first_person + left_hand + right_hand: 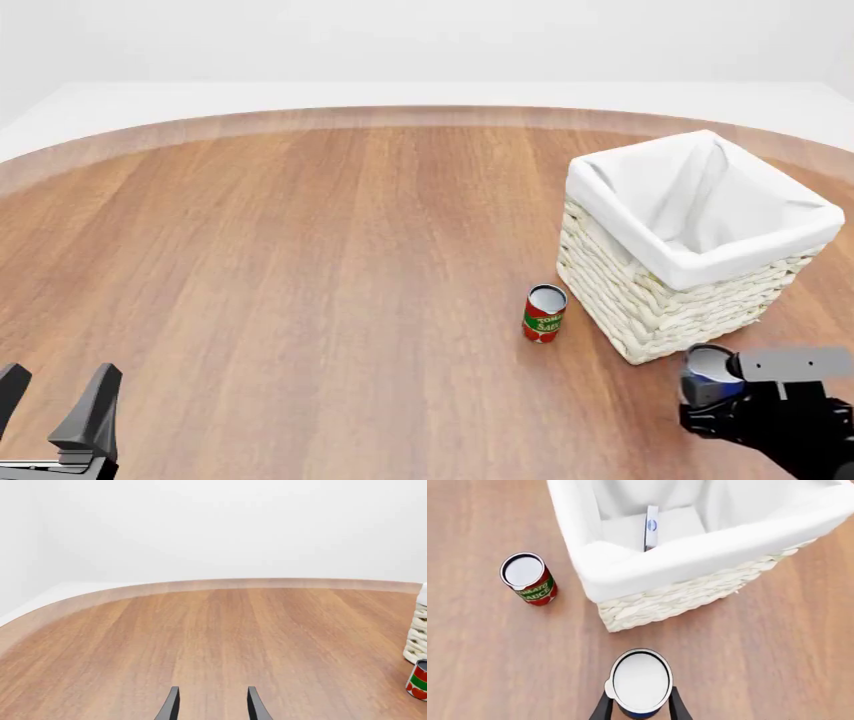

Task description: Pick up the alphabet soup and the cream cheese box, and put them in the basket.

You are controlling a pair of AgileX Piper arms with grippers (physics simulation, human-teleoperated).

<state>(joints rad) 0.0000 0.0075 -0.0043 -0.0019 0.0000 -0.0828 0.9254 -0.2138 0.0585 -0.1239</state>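
Observation:
The alphabet soup (707,372), a blue-labelled can with a pale top, sits between the fingers of my right gripper (709,392) just in front of the basket's near corner; the right wrist view shows its top (640,681) with the right gripper (640,706) closed around it. The basket (627,290) is cream wicker with a white liner. The cream cheese box (652,526) stands on edge inside the basket (680,597); the front view does not show it. My left gripper (56,398) is open and empty at the near left, also seen in its wrist view (212,702).
A slim red and green can (543,313) stands upright on the table just left of the basket; it also shows in the right wrist view (528,578) and at the edge of the left wrist view (419,680). The table's curved far edge (400,115) lies beyond.

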